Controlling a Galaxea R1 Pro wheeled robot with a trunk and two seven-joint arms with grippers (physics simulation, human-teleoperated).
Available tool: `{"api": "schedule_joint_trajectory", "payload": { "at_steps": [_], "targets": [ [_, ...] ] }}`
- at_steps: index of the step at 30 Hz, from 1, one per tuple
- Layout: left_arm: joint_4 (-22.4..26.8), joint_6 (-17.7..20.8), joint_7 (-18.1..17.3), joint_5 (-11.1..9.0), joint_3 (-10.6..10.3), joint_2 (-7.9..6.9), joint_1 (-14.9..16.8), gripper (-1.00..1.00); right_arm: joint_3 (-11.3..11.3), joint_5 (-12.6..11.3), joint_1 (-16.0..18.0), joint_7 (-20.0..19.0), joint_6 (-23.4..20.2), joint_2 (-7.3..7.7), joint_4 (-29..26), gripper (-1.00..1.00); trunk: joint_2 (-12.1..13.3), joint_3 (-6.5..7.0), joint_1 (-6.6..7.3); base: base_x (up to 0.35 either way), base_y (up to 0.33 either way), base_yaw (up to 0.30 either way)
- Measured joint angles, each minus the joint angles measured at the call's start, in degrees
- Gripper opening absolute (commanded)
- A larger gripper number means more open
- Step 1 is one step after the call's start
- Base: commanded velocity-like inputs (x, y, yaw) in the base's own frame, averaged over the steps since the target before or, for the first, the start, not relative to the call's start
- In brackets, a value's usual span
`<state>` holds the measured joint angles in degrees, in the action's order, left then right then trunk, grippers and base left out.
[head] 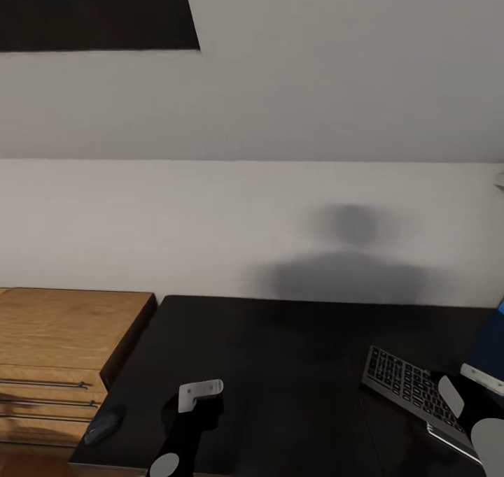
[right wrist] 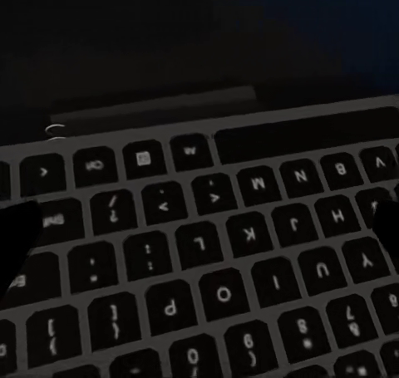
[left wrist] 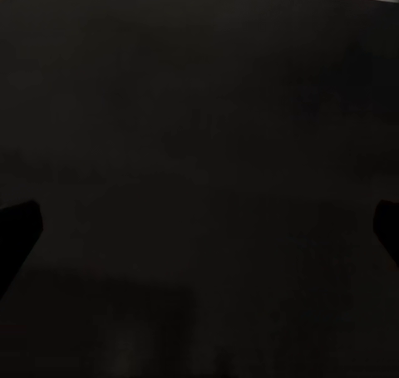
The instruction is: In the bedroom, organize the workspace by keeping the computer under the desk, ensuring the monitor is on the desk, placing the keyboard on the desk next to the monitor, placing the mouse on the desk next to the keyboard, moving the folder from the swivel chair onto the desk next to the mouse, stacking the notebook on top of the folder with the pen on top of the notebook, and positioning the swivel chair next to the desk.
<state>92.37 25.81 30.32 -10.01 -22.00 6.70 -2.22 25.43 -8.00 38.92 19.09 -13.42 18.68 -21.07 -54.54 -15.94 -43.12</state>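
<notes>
My right gripper (right wrist: pixel 199 228) hangs just above the keyboard (head: pixel 413 386), jaws spread wide with nothing between them, fingertips (right wrist: pixel 17 237) dark at either edge of the wrist view, keys between them. The keyboard lies angled on the black tabletop (head: pixel 280 351), near its right side, close beside a blue folder (head: pixel 490 344) that the picture's edge cuts off. My left gripper (left wrist: pixel 199 220) hovers over bare tabletop, jaws also spread and empty. The mouse (head: pixel 103 426) sits at the tabletop's front left corner, next to a wooden dresser (head: pixel 63 337). Risks, as I judge them: pressing down on the keys instead of gripping the thin rim could make the keyboard skid into the folder; a left-arm sweep could knock the mouse off that corner. The keyboard's near end is hidden behind my right arm. A pale shape at the folder's lower edge is too cropped to name.
</notes>
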Motion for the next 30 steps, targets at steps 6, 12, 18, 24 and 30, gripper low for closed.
{"api": "schedule_joint_trajectory", "payload": {
  "at_steps": [6,12,18,24,30],
  "targets": [
    [0.0,0.0,0.0,0.0,0.0,0.01,0.0,1.0,-0.3,0.0,0.0,0.0,-0.1,-0.1,0.0,1.0,-2.4,-1.08,-1.32,0.0,0.0,0.0],
    [0.0,0.0,0.0,0.0,0.0,0.01,0.0,1.0,-1.0,0.0,0.0,0.0,-0.2,-0.18,0.0,1.0,-4.8,-2.16,-2.64,0.0,0.0,0.0],
    [0.0,0.0,0.0,0.0,0.0,0.02,0.0,1.0,-1.3,0.0,0.0,0.0,-0.2,-0.23,0.0,1.0,-7.2,-3.24,-3.96,0.0,0.0,0.0],
    [0.0,0.0,0.0,0.0,0.0,0.02,0.0,1.0,-1.4,0.0,0.0,0.0,-0.2,-0.29,0.0,1.0,-9.6,-4.32,-5.27,0.0,0.0,0.0],
    [0.0,0.0,0.0,0.0,-0.4,0.0,0.0,1.0,-1.5,0.0,0.0,-0.1,-0.2,-0.35,0.0,1.0,-10.5,-4.68,-5.72,0.0,0.0,0.0]
  ]
}}
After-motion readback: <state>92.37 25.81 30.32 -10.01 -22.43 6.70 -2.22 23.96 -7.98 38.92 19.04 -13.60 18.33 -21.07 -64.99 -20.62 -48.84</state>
